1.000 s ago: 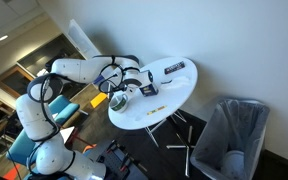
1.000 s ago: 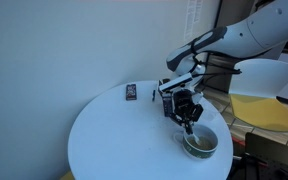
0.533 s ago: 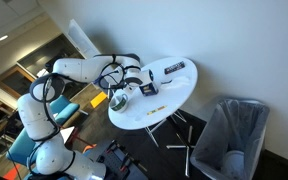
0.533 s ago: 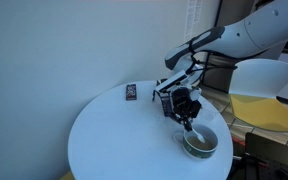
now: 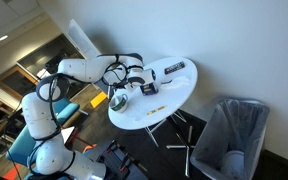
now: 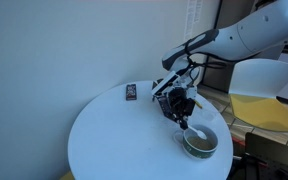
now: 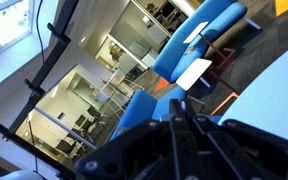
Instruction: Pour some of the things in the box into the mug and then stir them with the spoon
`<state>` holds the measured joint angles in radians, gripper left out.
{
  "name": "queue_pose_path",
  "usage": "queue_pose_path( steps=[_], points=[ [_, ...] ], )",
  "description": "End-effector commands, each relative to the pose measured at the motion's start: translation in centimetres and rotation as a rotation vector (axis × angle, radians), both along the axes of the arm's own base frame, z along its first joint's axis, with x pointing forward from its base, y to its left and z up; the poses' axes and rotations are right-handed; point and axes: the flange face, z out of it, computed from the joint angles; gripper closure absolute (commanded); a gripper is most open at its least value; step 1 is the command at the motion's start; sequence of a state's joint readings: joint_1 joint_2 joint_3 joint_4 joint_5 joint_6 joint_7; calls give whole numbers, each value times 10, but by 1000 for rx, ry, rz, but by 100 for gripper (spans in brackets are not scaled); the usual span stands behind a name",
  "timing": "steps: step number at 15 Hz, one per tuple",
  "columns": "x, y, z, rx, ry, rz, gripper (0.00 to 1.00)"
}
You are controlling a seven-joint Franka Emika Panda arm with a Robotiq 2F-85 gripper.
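while the round white table [image 6: 104, 140] carries everything, the work sits at the side where the arm reaches in. the mug [image 6: 200, 143] stands there close to the edge, white and green with a pale inside. the box [image 5: 149, 89] rests near it, further onto the table; whether it is upright or lying flat i cannot tell. the gripper [image 6: 182, 107] hangs tilted above the mug's rim, jaws pinched together on what looks like the spoon [image 6: 188, 124], whose pale tip reaches down to the rim. the step in hand seems to be stirring. it wants a firm grip, the tip lowered well inside the wall, and small slow circles with no sideways push, since a light mug so near the edge could slide or tip.
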<state>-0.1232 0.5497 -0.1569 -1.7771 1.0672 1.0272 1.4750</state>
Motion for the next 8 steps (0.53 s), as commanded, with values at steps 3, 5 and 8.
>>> queue_pose_path(
  steps=[3,5,8],
  points=[
    [17,-1,3,-3,107,-1,99],
    [20,-1,6,-12,132,1,99],
    [24,-1,10,-27,154,-3,99]
  ],
)
